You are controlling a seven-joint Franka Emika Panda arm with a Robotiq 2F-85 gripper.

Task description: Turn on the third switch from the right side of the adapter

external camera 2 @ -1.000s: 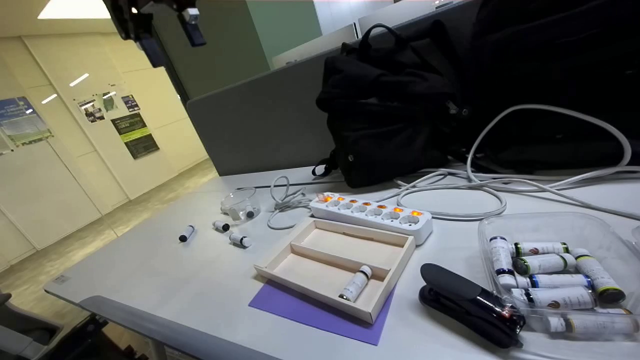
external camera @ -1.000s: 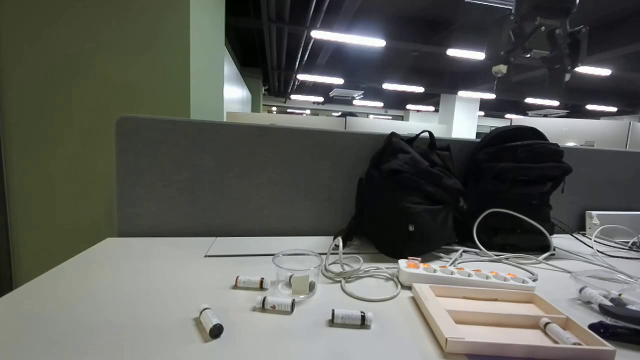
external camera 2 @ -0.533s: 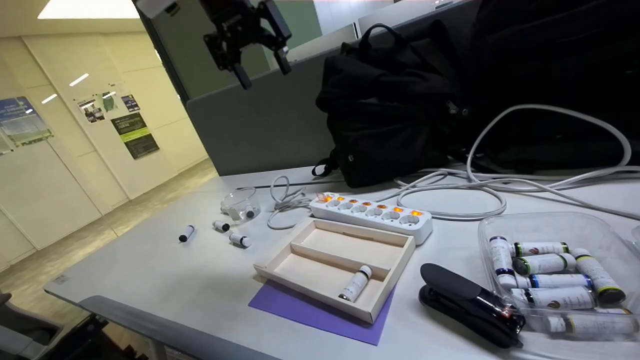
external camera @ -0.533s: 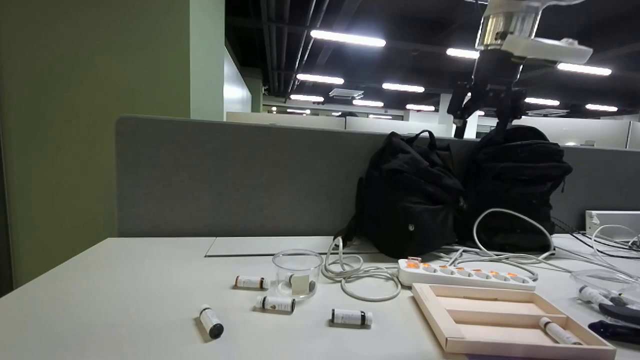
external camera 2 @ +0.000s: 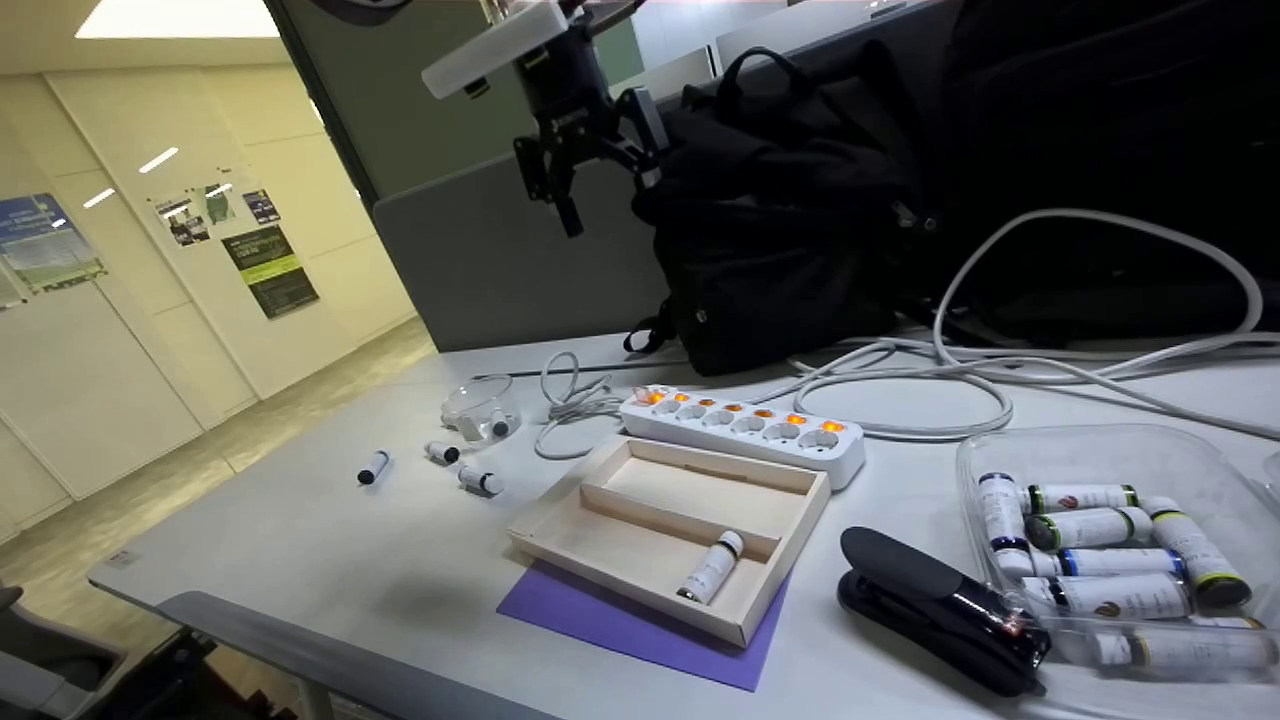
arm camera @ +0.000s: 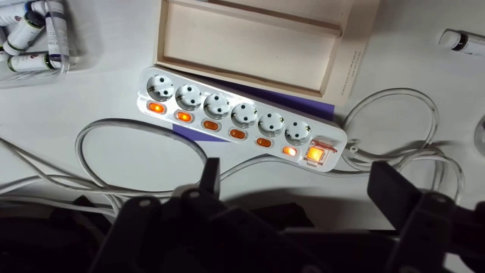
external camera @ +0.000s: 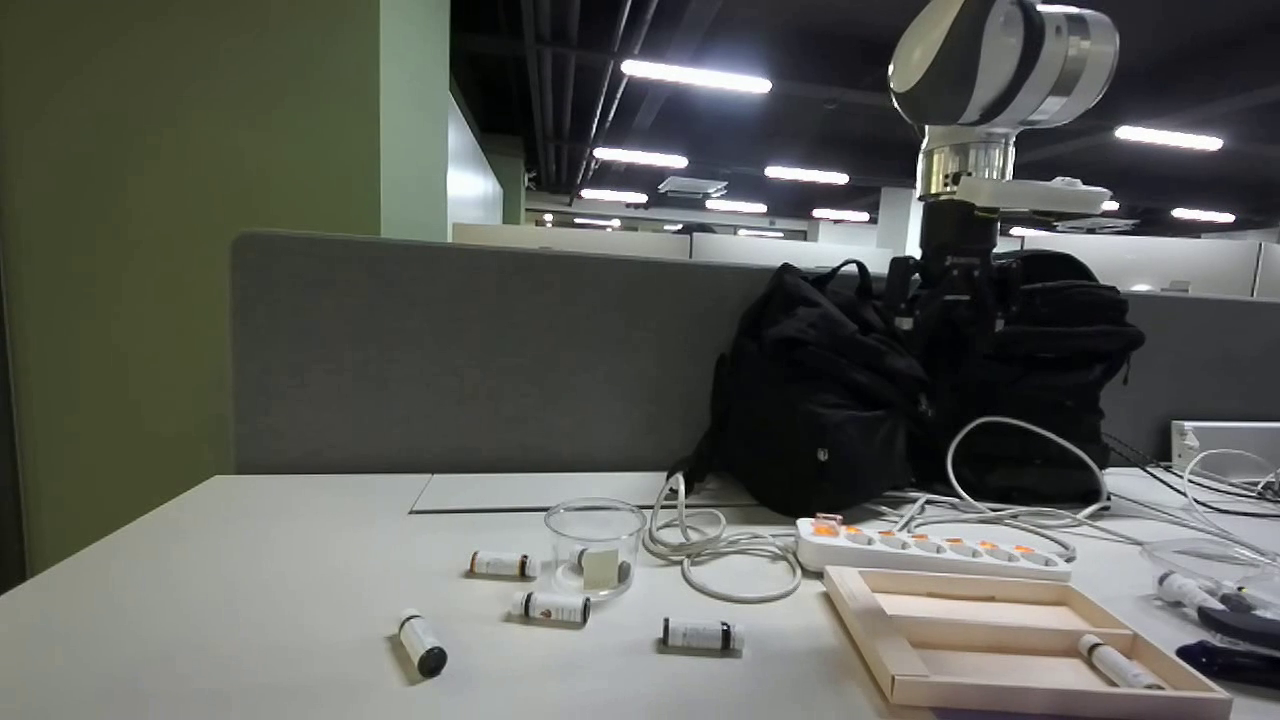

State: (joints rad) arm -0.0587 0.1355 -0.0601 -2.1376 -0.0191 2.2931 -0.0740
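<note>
Over on the desk point(external camera: 250, 600), the adapter point(arm camera: 257, 125) is lying flat across a purple sheet point(external camera 2: 640, 628), its long axis running aslant in the wrist view from upper left down to a square glowing switch point(arm camera: 315, 154) at lower right. Its glossy white plastic, dimpled with round sockets point(arm camera: 216, 106), is sitting just beside a straight-edged wooden tray point(arm camera: 246, 49), while cords point(arm camera: 113, 121) are looping near its opposite edge. The jaws are hanging spread wide, well above the adapter, free air lying between.

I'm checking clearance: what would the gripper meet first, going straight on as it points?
Probably the adapter, below the gripper in both exterior views; depth is unclear, so possibly the table beside it.
</note>
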